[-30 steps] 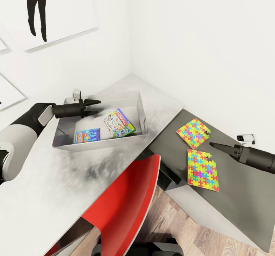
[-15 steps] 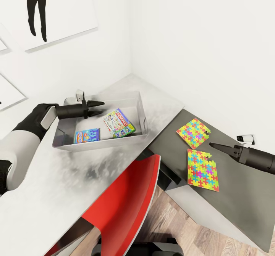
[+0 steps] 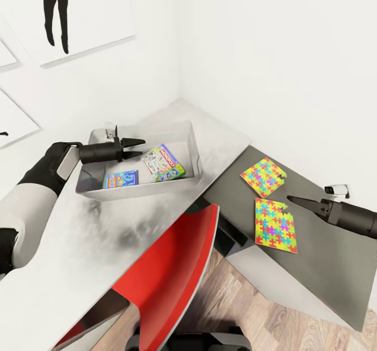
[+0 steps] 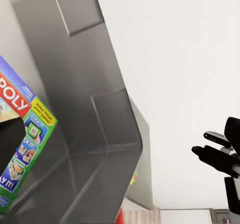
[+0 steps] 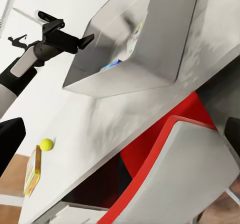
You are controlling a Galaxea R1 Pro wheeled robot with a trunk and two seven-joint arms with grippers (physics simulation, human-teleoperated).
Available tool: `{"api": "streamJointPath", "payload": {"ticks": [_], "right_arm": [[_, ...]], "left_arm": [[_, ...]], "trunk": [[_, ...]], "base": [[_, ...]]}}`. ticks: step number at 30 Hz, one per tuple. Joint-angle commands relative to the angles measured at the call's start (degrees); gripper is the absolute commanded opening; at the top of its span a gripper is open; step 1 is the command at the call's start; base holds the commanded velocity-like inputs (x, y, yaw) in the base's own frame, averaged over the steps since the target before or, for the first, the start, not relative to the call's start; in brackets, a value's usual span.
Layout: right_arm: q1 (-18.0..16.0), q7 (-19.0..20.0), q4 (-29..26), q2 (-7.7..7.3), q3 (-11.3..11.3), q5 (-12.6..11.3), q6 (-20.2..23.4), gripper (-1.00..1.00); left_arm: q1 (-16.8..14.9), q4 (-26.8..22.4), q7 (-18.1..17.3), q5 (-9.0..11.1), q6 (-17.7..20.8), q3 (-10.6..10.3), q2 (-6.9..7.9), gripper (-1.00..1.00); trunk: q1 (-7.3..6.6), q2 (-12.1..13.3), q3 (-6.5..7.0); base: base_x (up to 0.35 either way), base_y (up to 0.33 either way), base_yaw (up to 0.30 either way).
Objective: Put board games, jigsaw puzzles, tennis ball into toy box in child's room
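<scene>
The grey toy box [image 3: 192, 152] sits on the pale table [image 3: 94, 236] near the wall corner. Two board games lie inside it: a Monopoly box [image 3: 164, 162] and a smaller blue one [image 3: 121, 179]. My left gripper [image 3: 139, 147] hovers open over the box's left end, holding nothing; the left wrist view looks down on the Monopoly box [image 4: 20, 149]. Two jigsaw puzzles [image 3: 263, 176] [image 3: 275, 225] lie flat on the dark table [image 3: 324, 257]. Just right of them my right gripper [image 3: 291, 199] is open and empty. The right wrist view shows the tennis ball [image 5: 46, 144] beside a third board game [image 5: 32, 170].
A red chair [image 3: 178, 267] is tucked between the two tables, its back rising to the pale table's front edge. White walls close in behind, with black silhouette pictures [image 3: 57, 6] at the left. Wood-plank floor [image 3: 262, 319] shows below the dark table.
The head view has tilted a little, shifting the whole picture. My left gripper has edged right over the toy box's left end. The right arm and the puzzles are as before.
</scene>
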Motion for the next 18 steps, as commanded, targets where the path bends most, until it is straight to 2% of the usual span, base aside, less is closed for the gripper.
{"api": "streamJointPath", "payload": {"ticks": [1, 10, 18], "right_arm": [[0.0, 0.2, 0.0, -0.01, 0.0, 0.1, 0.2, 1.00], [0.0, 0.2, 0.0, -0.02, 0.0, 0.1, 0.2, 1.00], [0.0, 0.3, 0.0, -0.10, 0.1, 0.1, 0.2, 1.00]], "left_arm": [[0.1, -0.2, 0.3, 0.2, 0.3, -0.1, -0.23, 1.00], [0.5, -0.9, 1.8, 0.1, 0.4, 0.1, -1.90, 1.00], [0.6, -1.5, 2.2, 0.1, 0.4, 0.1, -2.44, 1.00]], "trunk": [[0.02, -0.1, -0.04], [0.02, -0.1, 0.57], [0.02, -0.1, 1.25]], "base": [[-0.076, 0.000, 0.000], [-0.039, 0.000, 0.000], [-0.013, 0.000, 0.000]]}}
